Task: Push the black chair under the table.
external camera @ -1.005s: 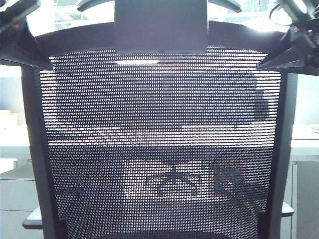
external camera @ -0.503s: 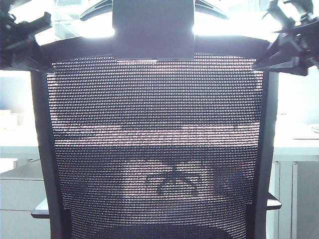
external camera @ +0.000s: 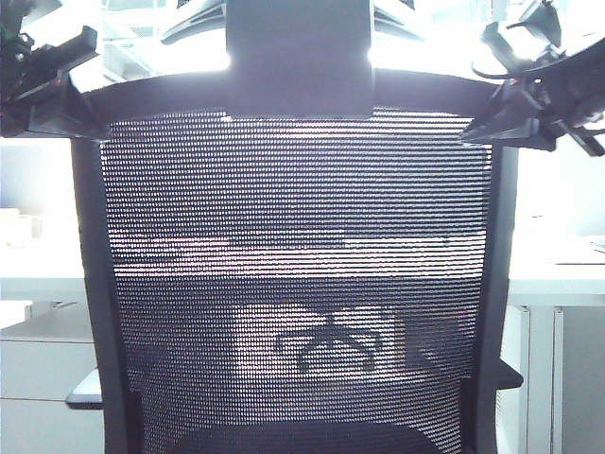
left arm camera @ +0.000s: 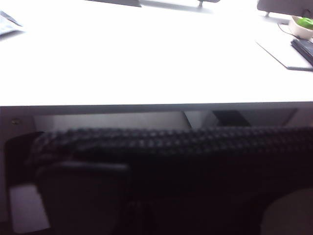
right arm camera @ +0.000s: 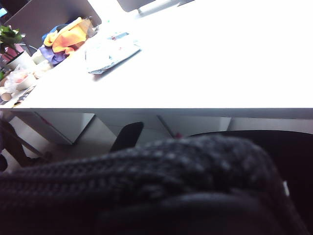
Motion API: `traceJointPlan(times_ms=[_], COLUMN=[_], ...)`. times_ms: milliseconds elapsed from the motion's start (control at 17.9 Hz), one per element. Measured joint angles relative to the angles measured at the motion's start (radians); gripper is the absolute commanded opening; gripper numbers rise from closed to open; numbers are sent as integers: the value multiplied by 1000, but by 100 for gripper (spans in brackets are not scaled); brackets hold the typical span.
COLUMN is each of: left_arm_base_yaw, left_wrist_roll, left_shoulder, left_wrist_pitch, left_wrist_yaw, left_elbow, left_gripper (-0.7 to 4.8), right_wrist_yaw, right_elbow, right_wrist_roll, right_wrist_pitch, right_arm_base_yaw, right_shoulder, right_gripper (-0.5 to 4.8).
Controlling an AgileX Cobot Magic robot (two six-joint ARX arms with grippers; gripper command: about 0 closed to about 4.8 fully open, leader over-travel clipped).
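Bearing on top corners of the black chair point(external camera: 298, 284): left gripper point(external camera: 52, 90) at one end of the stiff frame, right gripper point(external camera: 529, 99) at the other; finger spread not discernible. Judging bulky but free-rolling; mesh soft, so pushing on frame. Standing just before the table point(left arm camera: 146, 63) edge, open room showing beneath.

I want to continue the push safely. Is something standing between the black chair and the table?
Nothing visible does. The black chair faces the table edge, the gap below looks open, and the left gripper and right gripper sit at its top corners.

left hand point(external camera: 57, 90): raised, upper left, jaw state unclear | right hand point(external camera: 515, 99): raised, upper right, jaw state unclear
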Motion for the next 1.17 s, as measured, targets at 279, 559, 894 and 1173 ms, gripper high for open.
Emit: traceJointPlan(times_ms=[279,559,894,1173], left_arm_base_yaw=[6,9,12,12], left_wrist_roll=[0,-20,-34,-34], left_shoulder=[87,183,312,397], left_wrist_pitch=[114,241,278,310], left_wrist_yaw=[-8,-9,-3,9], left_elbow=[1,1,97,160], left_gripper=[-6,-6,-6,-6], right_wrist_yaw=[21,36,68,70], right_elbow=[59,158,192,211], right_wrist_roll=[0,-1,-25,-43], right_wrist_pitch=[21,2,-2,53], right_arm_base_yaw=[13,21,23,23], right_shoulder=[77,171,200,245], right_gripper=[-6,-5,-5,-5])
